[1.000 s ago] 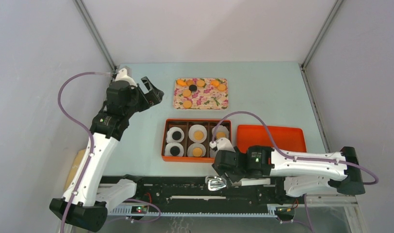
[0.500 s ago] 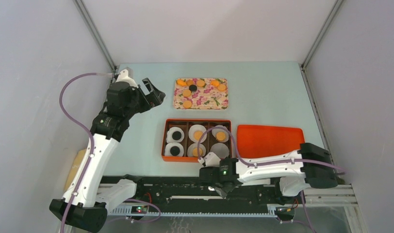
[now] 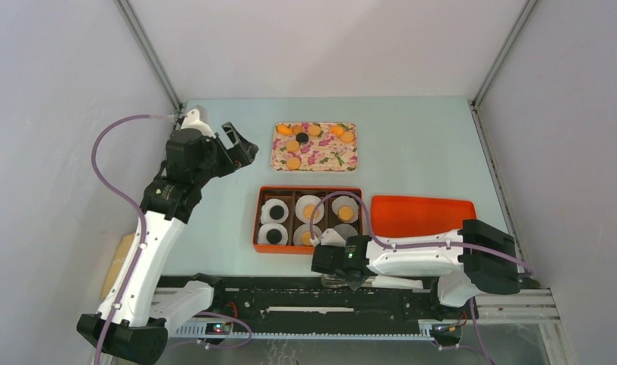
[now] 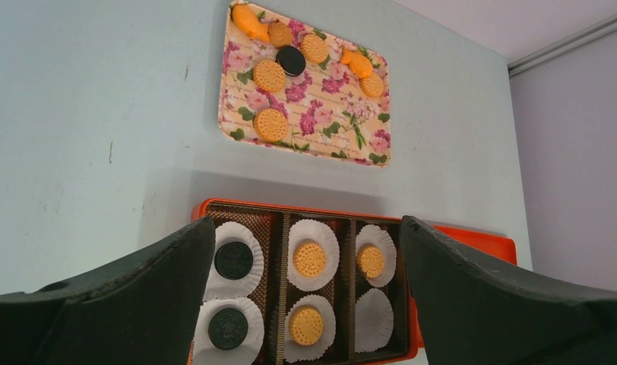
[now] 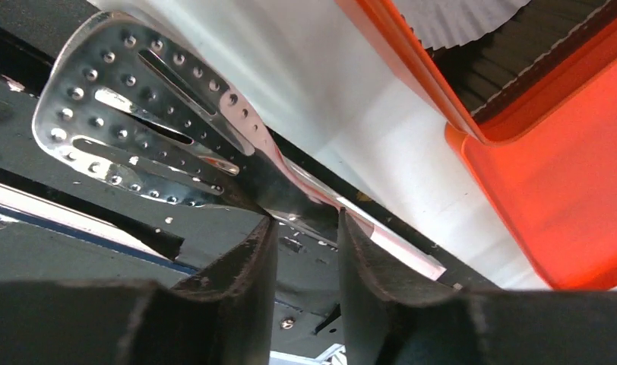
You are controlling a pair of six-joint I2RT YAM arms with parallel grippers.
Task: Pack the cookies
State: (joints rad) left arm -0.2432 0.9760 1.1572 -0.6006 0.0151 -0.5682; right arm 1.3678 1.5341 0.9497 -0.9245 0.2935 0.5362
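Several orange-tan cookies (image 3: 293, 163) and one black cookie (image 3: 302, 138) lie on a floral tray (image 3: 328, 156). An orange box (image 3: 257, 220) holds white paper cups. Two black cookies (image 4: 234, 260) fill its left column, two orange ones (image 4: 310, 258) the middle, and one orange (image 4: 371, 261) the back right. The front right cup (image 4: 374, 321) is empty. My left gripper (image 4: 307, 228) is open and empty, raised left of the tray (image 3: 237, 143). My right gripper (image 5: 305, 217) is low at the table's front edge (image 3: 337, 270). It is closing on the neck of a perforated metal spatula (image 5: 131, 114).
The orange lid (image 3: 423, 217) lies right of the box. A black rail (image 3: 290, 300) runs along the near edge, under the spatula. Grey walls enclose the table on three sides.
My right arm has come down at the front edge, and its gripper now sits just in front of the box. My left arm has barely moved.
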